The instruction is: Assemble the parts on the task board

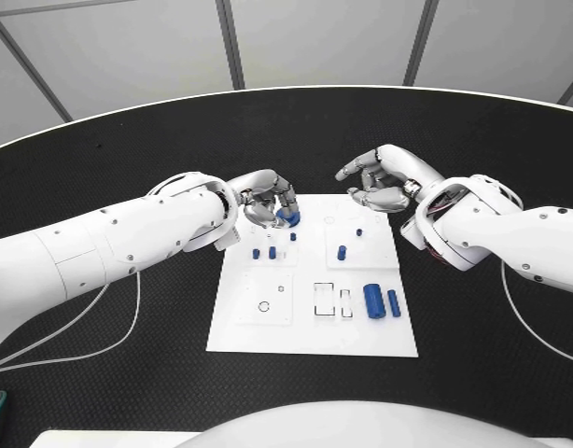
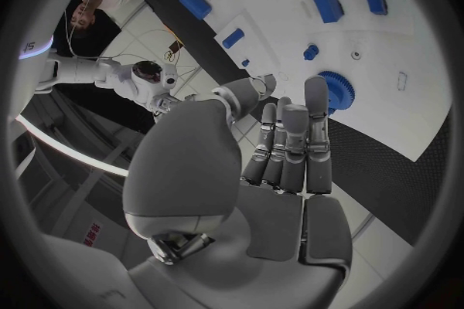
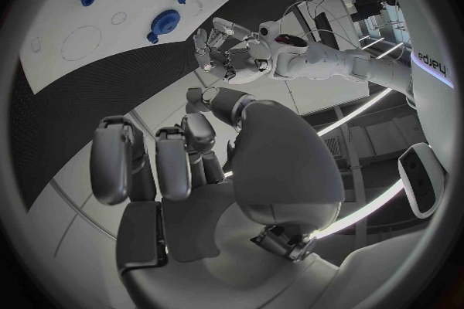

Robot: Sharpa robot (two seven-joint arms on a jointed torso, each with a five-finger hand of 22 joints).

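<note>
Left hand [image 1: 267,198] has its fingers on the blue gear [image 1: 288,217] at the task board's [image 1: 246,331] far edge; right hand [image 1: 387,182] hovers curled, holding nothing. Pegs stand seated (two blue blocks [image 1: 383,303] lie loose), so roughly midway.

The left hand [image 1: 262,201] covers part of the blue gear [image 1: 288,217]; whether fingers grip it is unclear.
</note>
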